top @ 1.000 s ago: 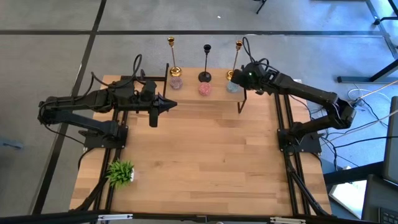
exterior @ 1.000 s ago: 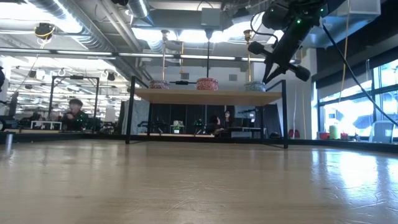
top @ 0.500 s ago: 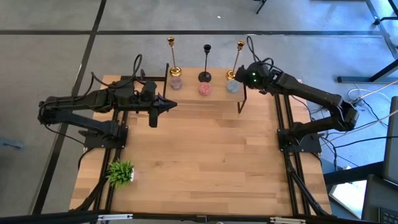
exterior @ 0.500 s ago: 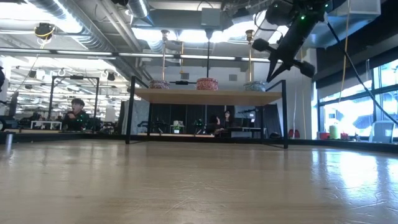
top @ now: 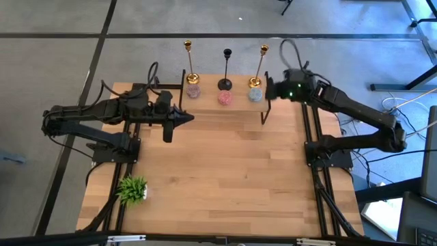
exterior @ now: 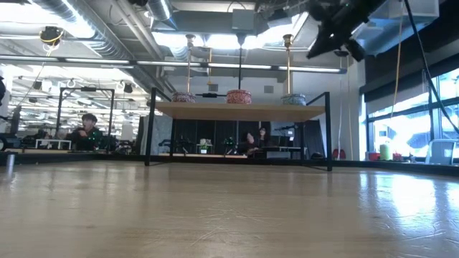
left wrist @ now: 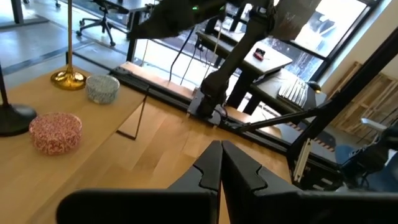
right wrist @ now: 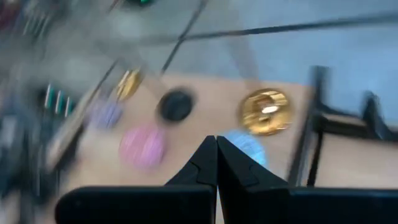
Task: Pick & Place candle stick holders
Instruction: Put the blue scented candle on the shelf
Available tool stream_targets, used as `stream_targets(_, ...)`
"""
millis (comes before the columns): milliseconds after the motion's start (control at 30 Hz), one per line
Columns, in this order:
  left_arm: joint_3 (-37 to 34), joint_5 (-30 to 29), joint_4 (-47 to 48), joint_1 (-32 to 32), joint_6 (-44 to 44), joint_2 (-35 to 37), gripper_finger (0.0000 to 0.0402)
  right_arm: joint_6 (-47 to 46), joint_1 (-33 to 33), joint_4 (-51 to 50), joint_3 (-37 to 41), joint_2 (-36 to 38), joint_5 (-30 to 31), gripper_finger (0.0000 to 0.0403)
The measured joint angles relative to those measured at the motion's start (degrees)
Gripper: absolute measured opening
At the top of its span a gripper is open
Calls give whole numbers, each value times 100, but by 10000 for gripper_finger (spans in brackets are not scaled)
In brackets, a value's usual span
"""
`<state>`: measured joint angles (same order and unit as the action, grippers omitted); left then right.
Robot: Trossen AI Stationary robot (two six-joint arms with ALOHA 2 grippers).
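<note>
Standing on the raised shelf (top: 205, 108) at the table's far edge were three candle stick holders (top: 225, 68). The right gripper (top: 268, 89) hovered beside the rightmost gold one, fingers together, empty. The left gripper (top: 188, 117) waited nearby, fingers together.

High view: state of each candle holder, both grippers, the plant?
Left gold candle stick holder: upright on the raised shelf, not held.
Black candle stick holder: upright, mid-shelf, not held.
Right gold candle stick holder: upright, not held.
Right gripper: jaws shut, empty, just right of the right gold holder.
Left gripper: jaws shut, empty, beside the shelf's left end.
Plant: upright, near left corner of the table.
</note>
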<state>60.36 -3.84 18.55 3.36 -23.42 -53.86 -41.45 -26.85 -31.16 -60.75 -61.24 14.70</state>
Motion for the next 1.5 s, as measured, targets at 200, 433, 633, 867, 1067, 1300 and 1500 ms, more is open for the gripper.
stream_targets(200, 0, -22, 150, 0, 22, -14, 2, 1885, 416, -297, 0, -63, -900, 0)
stream_targets(433, 2, -120, 160, 0, 81, -191, 1, 2574, 479, 209, 0, -441, -739, 0)
stream_targets(633, 2, -166, 138, -100, 74, -465, 1, 2962, 479, 342, 0, -1064, -714, 0)
stream_targets(867, 2, -590, 118, -383, 49, -561, 2, 2687, 641, 597, 2, -1304, 298, 0)
stream_targets(1067, 2, -719, 99, -480, 17, -561, 2, 2398, 614, 894, 0, -1352, 567, 0)
stream_targets(1300, 2, -776, 93, -481, 39, -561, 1, 1845, 476, 894, 2, -1488, 434, 0)
stream_targets(1500, 2, -778, 35, -476, 20, -561, 1, 1686, 479, 884, 2, -1487, 511, 0)
